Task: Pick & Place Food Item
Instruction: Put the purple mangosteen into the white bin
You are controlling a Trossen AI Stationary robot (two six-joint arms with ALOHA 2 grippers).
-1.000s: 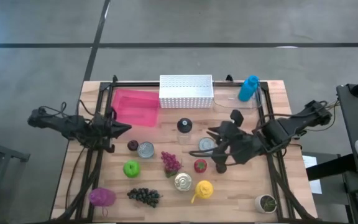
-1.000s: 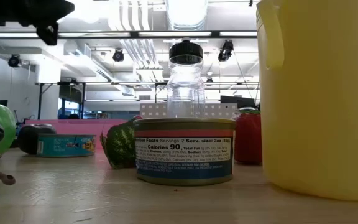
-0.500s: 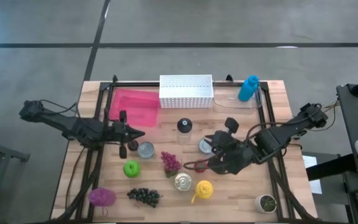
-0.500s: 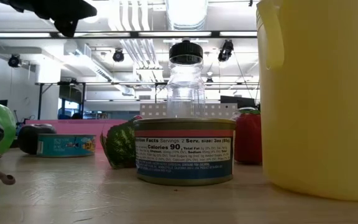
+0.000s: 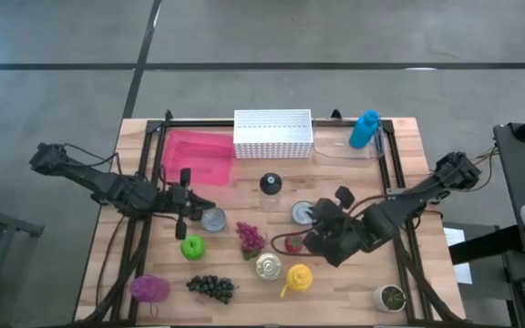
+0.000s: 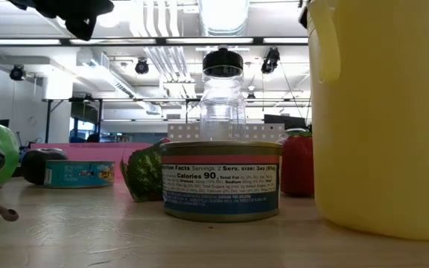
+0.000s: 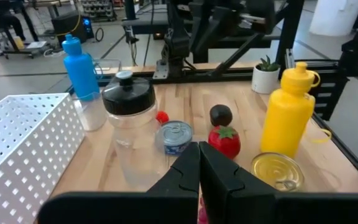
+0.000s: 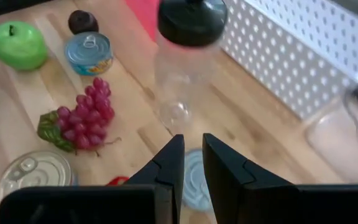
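My two arms are matte black, jointed and angular, with thin dark cables looping along them, my left gripper and right gripper each ending in two flat, tapered black fingers.

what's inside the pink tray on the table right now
In the high view the pink tray looks empty: only its bare pink floor shows. The white perforated basket stands beside it. The left gripper hovers just outside its front edge.
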